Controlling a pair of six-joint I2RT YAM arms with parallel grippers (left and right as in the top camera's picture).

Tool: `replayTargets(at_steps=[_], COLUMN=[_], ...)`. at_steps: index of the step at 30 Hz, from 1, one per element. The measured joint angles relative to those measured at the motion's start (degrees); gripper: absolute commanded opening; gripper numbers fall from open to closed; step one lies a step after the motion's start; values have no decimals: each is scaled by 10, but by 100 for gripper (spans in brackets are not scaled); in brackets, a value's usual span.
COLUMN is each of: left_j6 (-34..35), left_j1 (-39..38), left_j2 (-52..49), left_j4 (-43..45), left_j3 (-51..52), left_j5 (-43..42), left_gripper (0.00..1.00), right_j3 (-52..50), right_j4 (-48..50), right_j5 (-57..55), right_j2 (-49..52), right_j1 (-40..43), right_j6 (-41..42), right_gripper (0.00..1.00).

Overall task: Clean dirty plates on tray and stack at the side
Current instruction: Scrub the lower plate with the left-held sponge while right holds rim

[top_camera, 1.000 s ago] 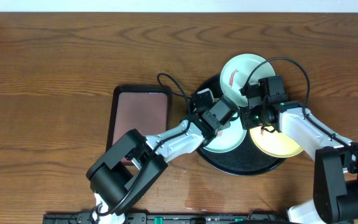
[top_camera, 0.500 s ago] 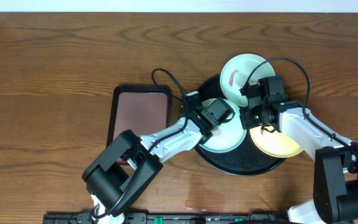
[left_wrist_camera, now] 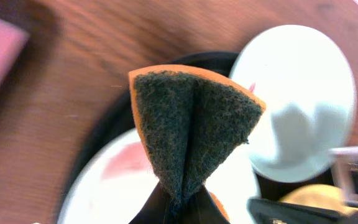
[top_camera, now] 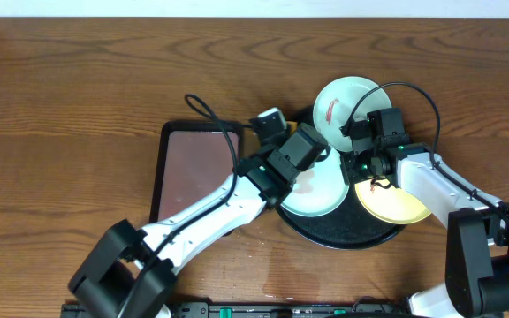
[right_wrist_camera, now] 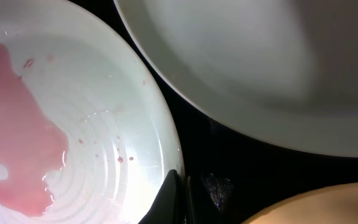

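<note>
Left gripper [left_wrist_camera: 178, 208] first: jaws pinched tight on the sponge [left_wrist_camera: 191, 124], which is folded so the dark green scouring face points out with an orange edge around it. It hangs over the far-left part of the tray [top_camera: 343, 234], above the gap between the two mint plates.

The tray sits right of the tabletop's [top_camera: 78, 106] middle, toward the near edge, and I count all three plates on it. The near mint plate [top_camera: 321, 201] lies in the tray's left half, partly under my left arm, and the right wrist view shows a watery pink smear [right_wrist_camera: 17, 137] on it. The yellow plate [top_camera: 400, 205] lies on the right half, overhanging the rim. The far mint plate [top_camera: 347, 99] sits over the tray's far rim with a reddish streak [top_camera: 330, 109] on its left side; flat or tilted, I cannot tell.

Right gripper [right_wrist_camera: 180, 196]: jaws fully closed, nothing visible between them, tips down over bare black tray, just beside the near mint plate's rim.

The maroon tray [top_camera: 197, 163] lies left of the round tray.
</note>
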State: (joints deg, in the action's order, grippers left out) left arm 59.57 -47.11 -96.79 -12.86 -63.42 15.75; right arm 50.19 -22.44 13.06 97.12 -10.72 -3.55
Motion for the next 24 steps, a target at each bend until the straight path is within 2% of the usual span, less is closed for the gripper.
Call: replayTargets(at_steps=[6, 10, 14, 17, 24], left_j6=[0, 0, 0, -1, 21], left_j1=[-12, -12, -12, -12, -9], left_j2=[-85, -137, -143, -142, -130], left_j4=[79, 76, 68, 43, -83], left_j3=[0, 0, 0, -2, -11], left_j5=[-41, -70, -77, -70, 11], left_gripper=[8, 7, 8, 8, 7], right_j3=[0, 0, 0, 0, 0], right_j4=[0, 0, 0, 0, -2], right_j5=[0, 0, 0, 0, 0], right_j2=[0, 0, 0, 0, 0], right_j1=[0, 0, 0, 0, 0], right_j6=[0, 0, 0, 0, 0], right_gripper=[1, 1, 1, 1, 1])
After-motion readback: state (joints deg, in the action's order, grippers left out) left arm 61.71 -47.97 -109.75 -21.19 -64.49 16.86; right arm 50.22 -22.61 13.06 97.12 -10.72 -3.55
